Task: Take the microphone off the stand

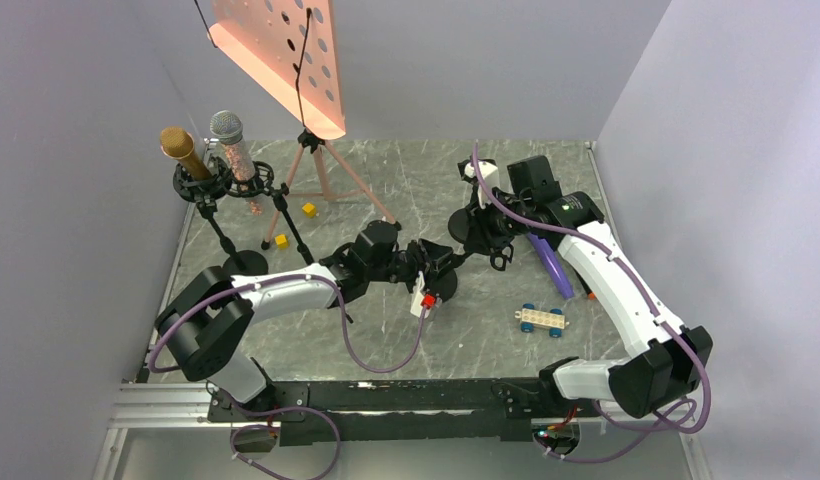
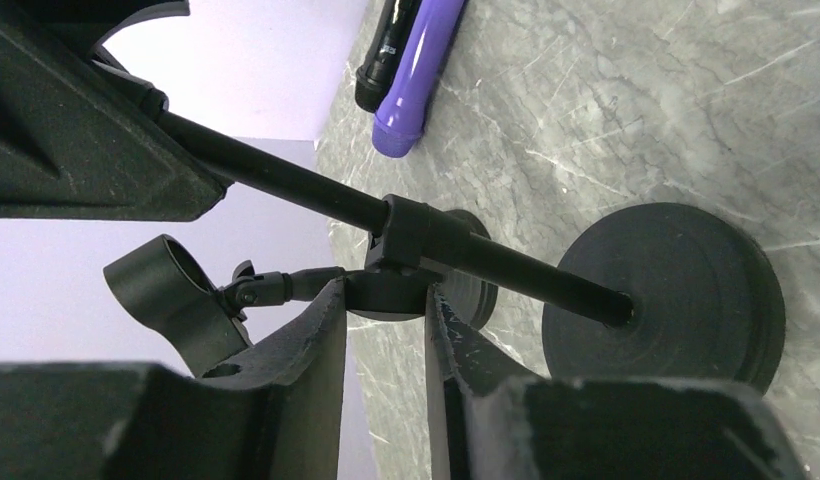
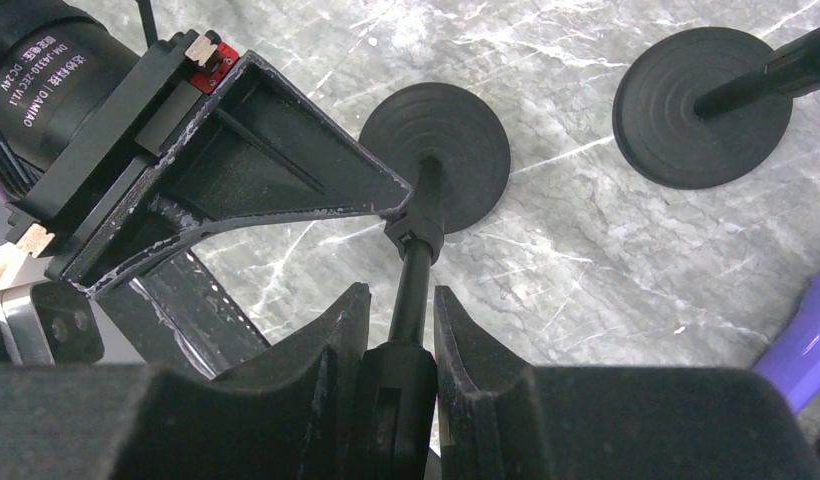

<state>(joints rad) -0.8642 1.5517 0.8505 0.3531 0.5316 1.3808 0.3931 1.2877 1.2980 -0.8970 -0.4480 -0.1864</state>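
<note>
A grey marbled counter (image 1: 486,320) seen from above, with 2 robot arms meeting near its centre. Both hold 1 black stand (image 3: 414,270), whose thin pole rises from a round base (image 3: 436,140) resting on the counter. The left fingers (image 2: 321,350) are nearly closed, pinching a black joint on the stand just beside the pole's collar. The right fingers (image 3: 341,340) are clamped around a thicker section higher up the same pole.

The purple microphone (image 1: 552,266) lies flat on the counter right of centre, apart from the stand and partly under the right arm. Its long axis runs diagonally, 1 end toward the counter's centre and the other toward the near-right corner. Which end is the head cannot be told.

In the far-left corner, a gold microphone (image 1: 178,147) and a silver microphone (image 1: 227,128) sit head-up on 2 other stands.
</note>
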